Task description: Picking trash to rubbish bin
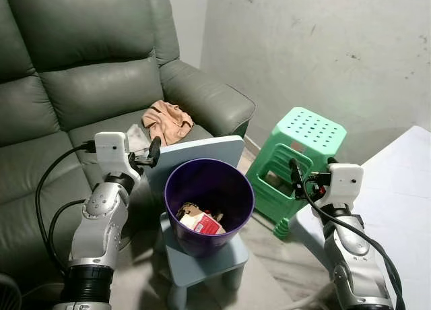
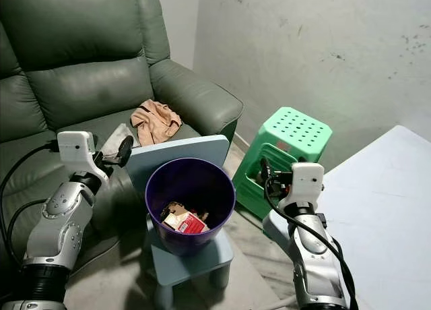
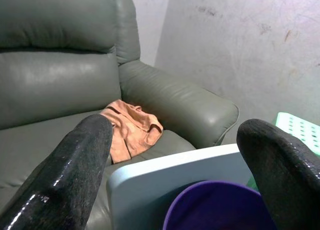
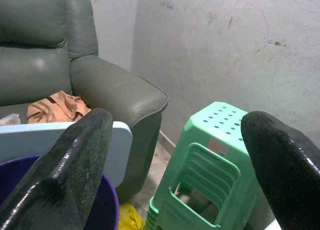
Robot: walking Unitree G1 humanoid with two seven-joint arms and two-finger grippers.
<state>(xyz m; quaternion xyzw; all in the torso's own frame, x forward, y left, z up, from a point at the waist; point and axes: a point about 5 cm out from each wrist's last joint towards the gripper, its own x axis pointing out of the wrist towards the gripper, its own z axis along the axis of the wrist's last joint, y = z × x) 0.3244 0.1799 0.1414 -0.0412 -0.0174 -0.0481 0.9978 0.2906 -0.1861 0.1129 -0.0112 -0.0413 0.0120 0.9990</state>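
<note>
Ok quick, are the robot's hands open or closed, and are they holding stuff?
Left gripper: open, holding nothing, beside the purple bin.
Right gripper: open, holding nothing, near the green stool.

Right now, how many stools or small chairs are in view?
2. A green plastic stool stands by the wall, right of the sofa. A pale blue small chair in front of the sofa carries the purple bin. Others may be hidden.

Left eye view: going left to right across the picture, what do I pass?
Left tool → peach cloth on the sofa → purple bin on the small blue chair → green stool → right tool → white table.
</note>
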